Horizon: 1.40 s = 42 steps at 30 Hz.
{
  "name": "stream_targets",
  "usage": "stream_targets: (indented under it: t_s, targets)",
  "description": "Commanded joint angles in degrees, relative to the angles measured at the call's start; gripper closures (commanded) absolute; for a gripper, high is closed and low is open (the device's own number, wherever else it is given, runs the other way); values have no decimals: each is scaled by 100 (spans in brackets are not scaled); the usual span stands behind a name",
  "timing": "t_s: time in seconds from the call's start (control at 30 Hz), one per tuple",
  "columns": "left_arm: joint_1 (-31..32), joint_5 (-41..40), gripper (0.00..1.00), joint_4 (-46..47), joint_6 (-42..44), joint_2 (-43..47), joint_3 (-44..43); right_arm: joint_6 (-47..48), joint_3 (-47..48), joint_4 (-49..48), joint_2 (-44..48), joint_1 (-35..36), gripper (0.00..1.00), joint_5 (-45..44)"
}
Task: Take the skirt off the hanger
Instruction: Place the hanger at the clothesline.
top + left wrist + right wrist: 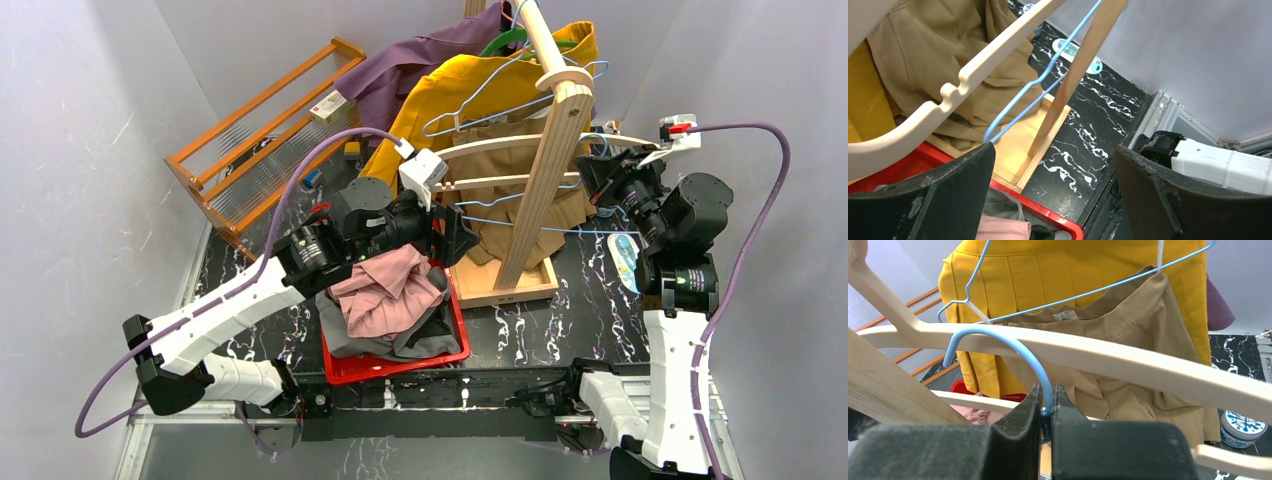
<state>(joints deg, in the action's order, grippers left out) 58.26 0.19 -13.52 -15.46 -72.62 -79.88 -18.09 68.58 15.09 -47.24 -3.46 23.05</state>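
Observation:
A tan skirt [482, 238] hangs on a blue wire hanger [520, 196] at the wooden rack [540, 190]. It also shows in the left wrist view [923, 60] and the right wrist view [1128, 330]. My right gripper [600, 185] is shut on another, empty hanger's blue hook [1013, 347], which is pinched between the fingertips [1048, 395]. My left gripper [455, 235] is open and empty [1053, 150], beside the skirt's lower left, above the red bin's corner. The empty hanger's blue wire [1048, 75] runs just ahead of it.
A red bin [400, 368] holds pink and grey clothes. A yellow skirt [450, 85] on a green hanger and a purple garment [420, 60] hang behind. Cream wooden hangers [500, 150] cross the rack. An orange wooden frame [260, 130] stands back left. A round tin [625, 260] lies at the right.

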Motion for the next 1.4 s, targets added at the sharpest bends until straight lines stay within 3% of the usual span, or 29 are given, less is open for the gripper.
stream_targets:
  t_s: [0.0,0.2,0.33,0.4,0.53,0.6,0.73,1.03,1.3,1.37]
  targets:
    - [54,-51,13,175,8,219,-56,-175,288,-11,80,92,100,508]
    - [54,-39,15,189,17,175,-62,-167,279,2,101,92,100,515]
    - [54,-150,29,102,17,127,-118,-151,307,4,85,92,100,514]
    - [54,-363,26,122,-1,270,-10,-152,290,-22,84,93,100,524]
    - [54,-810,8,103,0,607,388,-138,333,-9,60,92,100,564]
    - [56,-725,5,166,115,671,534,-135,361,2,32,100,100,666]
    - [54,-343,9,493,384,627,674,-185,405,16,-39,101,100,909]
    - [54,-285,19,788,401,282,592,-171,779,161,-482,101,100,1519]
    - [54,295,52,934,258,103,454,-251,721,93,-522,101,100,1627]
    - [54,353,68,979,189,118,464,-242,647,73,-489,100,100,1620]
